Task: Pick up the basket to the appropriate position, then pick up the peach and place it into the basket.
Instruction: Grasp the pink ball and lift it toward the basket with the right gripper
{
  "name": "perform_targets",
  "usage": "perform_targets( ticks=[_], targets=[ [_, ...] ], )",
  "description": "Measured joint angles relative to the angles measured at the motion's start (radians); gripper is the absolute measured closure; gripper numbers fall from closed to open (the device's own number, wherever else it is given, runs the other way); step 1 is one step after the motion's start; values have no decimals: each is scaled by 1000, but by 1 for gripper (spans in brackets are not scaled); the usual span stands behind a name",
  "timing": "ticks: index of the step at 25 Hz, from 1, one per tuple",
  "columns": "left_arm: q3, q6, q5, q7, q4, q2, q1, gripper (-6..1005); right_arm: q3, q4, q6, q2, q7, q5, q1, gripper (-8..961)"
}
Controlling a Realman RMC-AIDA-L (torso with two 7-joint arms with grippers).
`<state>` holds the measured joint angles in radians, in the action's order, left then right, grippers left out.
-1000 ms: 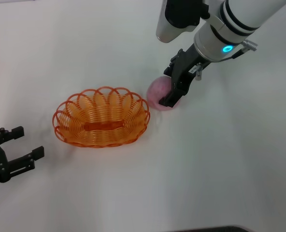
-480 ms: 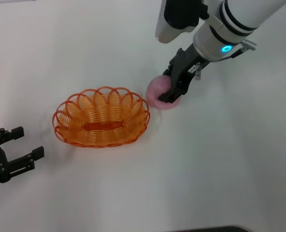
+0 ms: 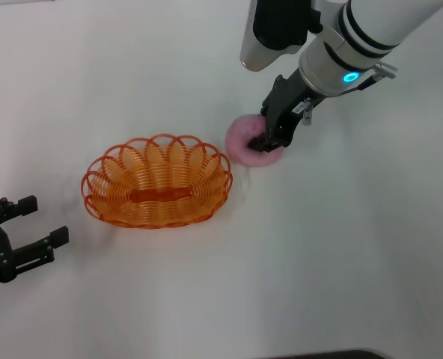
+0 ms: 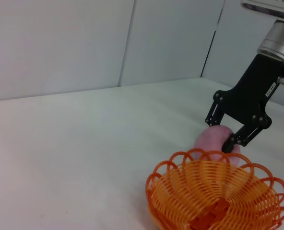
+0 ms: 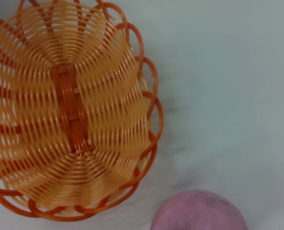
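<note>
1. Peach (image 3: 245, 142) is seen just beside the right end of the basket (image 3: 157, 191), clear of its scalloped rim, on the white table (image 3: 341, 262); whether it rests on the table or is raised slightly cannot be told.
2. Basket is set upright and empty near the table centre, apparently already positioned so that only a short carry is needed.
3. Right gripper (image 3: 269, 142) is angled down from above, fingers closed around the peach (contact is confirmed in the left wrist view (image 4: 230, 143)).
4. Left gripper (image 3: 27, 232) is parked at the near left table edge, well apart from the basket, fingers spread and holding nothing.
</note>
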<state>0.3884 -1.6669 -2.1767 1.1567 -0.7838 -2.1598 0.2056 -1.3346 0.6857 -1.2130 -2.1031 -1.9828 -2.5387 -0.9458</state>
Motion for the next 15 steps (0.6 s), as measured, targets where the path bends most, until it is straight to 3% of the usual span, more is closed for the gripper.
perform_targets(
  ticks=[7, 15],
  targets=[
    [2, -1, 0, 1, 0, 1, 3, 202, 5, 37, -8, 1, -1, 30, 9, 578],
    [2, -2, 0, 5, 0, 2, 4, 204, 25, 208, -89, 5, -11, 60, 66, 616]
  ],
)
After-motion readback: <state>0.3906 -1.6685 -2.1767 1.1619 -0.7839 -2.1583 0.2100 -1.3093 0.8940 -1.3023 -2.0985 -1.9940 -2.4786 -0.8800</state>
